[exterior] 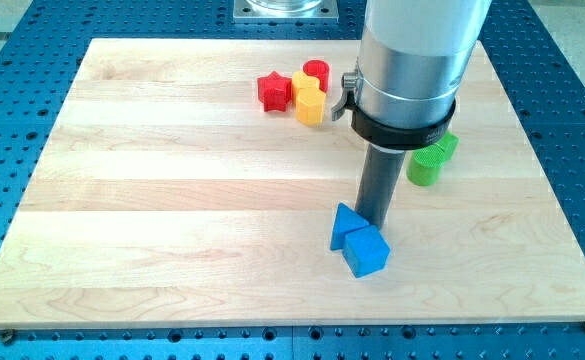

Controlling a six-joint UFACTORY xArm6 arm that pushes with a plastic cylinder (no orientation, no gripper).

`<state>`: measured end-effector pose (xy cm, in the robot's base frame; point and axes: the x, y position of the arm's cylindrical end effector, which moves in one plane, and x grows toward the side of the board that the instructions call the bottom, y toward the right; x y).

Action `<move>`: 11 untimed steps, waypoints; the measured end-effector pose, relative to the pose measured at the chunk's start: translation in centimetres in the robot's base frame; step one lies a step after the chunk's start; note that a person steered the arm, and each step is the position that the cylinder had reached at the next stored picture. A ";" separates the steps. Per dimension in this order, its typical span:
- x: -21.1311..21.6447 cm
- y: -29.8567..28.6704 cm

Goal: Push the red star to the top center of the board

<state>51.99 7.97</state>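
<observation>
The arm carries no hand, only a dark rod, so nothing is spread or pinched. The tip (376, 220) rests on the wooden surface (172, 200), just behind the blue blocks (358, 242). From the tip, the red star (274, 91) lies well apart toward the view's top left, touching a yellow block (309, 101). A red cylinder (316, 72) sits behind that yellow block. A green block (430, 160) stands right of the rod.

Star (274, 91) left of cluster (311, 92); end effector (375, 219) seemingly touching lower blocks (358, 242).
</observation>
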 end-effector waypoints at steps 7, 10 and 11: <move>-16.2 -12.8; -25.0 -12.9; -29.3 -12.0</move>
